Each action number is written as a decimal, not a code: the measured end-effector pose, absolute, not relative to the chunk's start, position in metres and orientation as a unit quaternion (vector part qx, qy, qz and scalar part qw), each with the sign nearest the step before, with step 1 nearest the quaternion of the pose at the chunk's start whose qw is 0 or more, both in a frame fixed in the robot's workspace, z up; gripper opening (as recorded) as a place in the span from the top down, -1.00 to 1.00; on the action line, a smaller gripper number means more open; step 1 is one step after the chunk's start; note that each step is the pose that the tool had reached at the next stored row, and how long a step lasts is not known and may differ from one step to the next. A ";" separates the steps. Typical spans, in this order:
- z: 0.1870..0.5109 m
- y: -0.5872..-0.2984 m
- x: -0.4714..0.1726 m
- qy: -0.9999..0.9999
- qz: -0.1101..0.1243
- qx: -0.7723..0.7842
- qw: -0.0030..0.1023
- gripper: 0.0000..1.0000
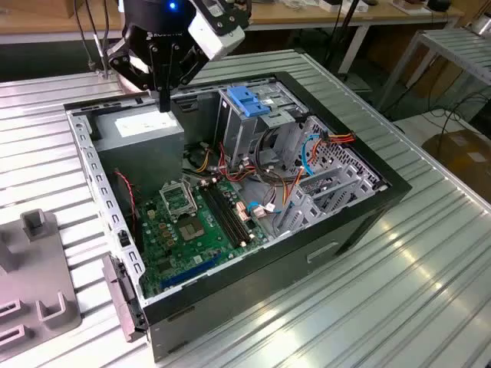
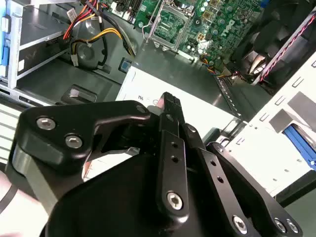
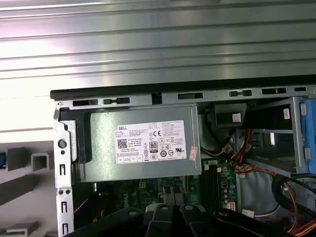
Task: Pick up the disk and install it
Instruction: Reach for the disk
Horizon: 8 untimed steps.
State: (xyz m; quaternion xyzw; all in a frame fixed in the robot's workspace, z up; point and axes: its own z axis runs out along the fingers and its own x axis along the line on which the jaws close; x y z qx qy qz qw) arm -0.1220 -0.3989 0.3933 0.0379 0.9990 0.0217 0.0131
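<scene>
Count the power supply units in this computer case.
1. The grey power supply with a white label sits in a corner of the open computer case, next to the green motherboard. Parts of the case are hidden.

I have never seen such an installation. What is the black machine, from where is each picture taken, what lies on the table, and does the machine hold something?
The black machine is a robot arm ending in a claw, its grasping part. The exterior view comes from a camera standing off the arm. Both wrist views come from cameras riding on the arm, near the claw. On the ribbed metal table lies an open computer case. Inside it are a green circuit board, a grey power-supply box with a white sticker, a silver cage with a blue tab, and coloured cables. A grey holder stands beside the case, on the exterior view's left. The claw hangs over the power-supply box, and I see nothing held in it.
</scene>
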 end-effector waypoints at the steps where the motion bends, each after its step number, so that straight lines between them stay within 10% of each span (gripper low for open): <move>1: 0.393 -0.399 -0.122 0.999 0.022 0.038 0.013 0.80; 8: 0.393 -0.399 -0.130 0.999 0.022 0.038 0.013 0.80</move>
